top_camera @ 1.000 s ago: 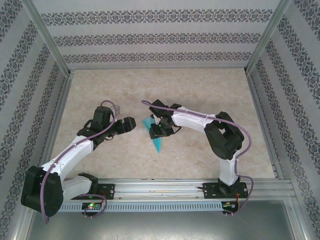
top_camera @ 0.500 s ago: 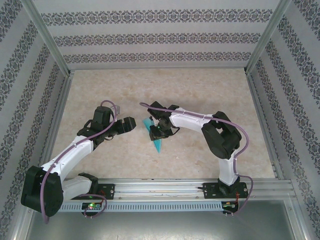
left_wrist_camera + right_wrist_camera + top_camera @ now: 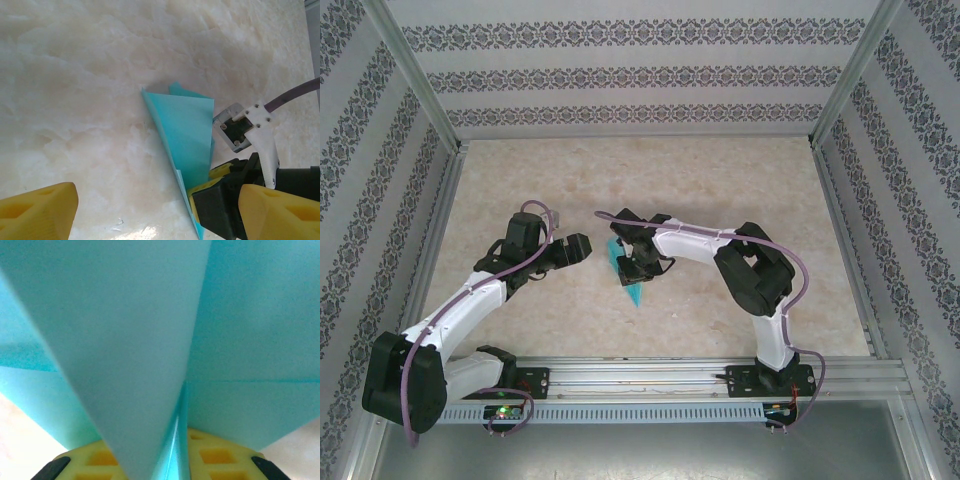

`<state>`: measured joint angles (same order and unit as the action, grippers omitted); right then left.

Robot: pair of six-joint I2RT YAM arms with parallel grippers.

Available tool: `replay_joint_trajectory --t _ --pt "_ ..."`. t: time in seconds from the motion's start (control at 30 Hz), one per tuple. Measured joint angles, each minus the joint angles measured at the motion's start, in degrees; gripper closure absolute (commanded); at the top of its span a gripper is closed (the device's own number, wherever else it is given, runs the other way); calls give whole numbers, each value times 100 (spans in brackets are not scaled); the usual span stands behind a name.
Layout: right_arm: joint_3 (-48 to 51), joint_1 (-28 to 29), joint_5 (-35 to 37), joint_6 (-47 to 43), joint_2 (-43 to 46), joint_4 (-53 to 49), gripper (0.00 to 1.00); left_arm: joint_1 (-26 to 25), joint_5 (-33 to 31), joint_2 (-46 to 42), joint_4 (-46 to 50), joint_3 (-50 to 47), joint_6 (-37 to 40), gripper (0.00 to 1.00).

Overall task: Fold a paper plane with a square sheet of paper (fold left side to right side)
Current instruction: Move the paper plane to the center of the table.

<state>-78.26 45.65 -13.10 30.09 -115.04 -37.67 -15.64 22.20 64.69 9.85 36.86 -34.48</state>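
**Me:** Since a moment earlier my right claw (image 3: pixel 632 267) had edged down over the slim turquoise-blue paper plane (image 3: pixel 634 293), its jaws narrowing onto the centre crease, on the pale marbled tabletop (image 3: pixel 720 190).

**Partner:** Held, then?

**Me:** Pinched between the yellow pads (image 3: pixel 215 455), I judged. My left claw (image 3: pixel 582 247) hung wide open, empty, left of it; the fold looked nearly finished.

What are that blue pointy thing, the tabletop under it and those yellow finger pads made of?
The paper plane looks like thin matte turquoise paper: crisp creases, flat overlapping flaps. The tabletop looks like polished beige marble, or a printed imitation: cloudy veining, faint sheen. The yellow finger pads seem matte moulded plastic, with grid-like recesses.
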Motion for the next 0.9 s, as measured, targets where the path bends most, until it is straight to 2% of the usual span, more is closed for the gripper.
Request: replay_joint_trajectory --t 0.3,0.67,0.9 --pt "-2 63 87 155 -2 -33 81 2 0 0 0 0 0 16" --pt "-20 177 378 501 2 -76 97 2 -2 0 2 0 2 16" --pt "-55 116 802 557 356 -407 99 39 -31 -79 160 0 109 14"
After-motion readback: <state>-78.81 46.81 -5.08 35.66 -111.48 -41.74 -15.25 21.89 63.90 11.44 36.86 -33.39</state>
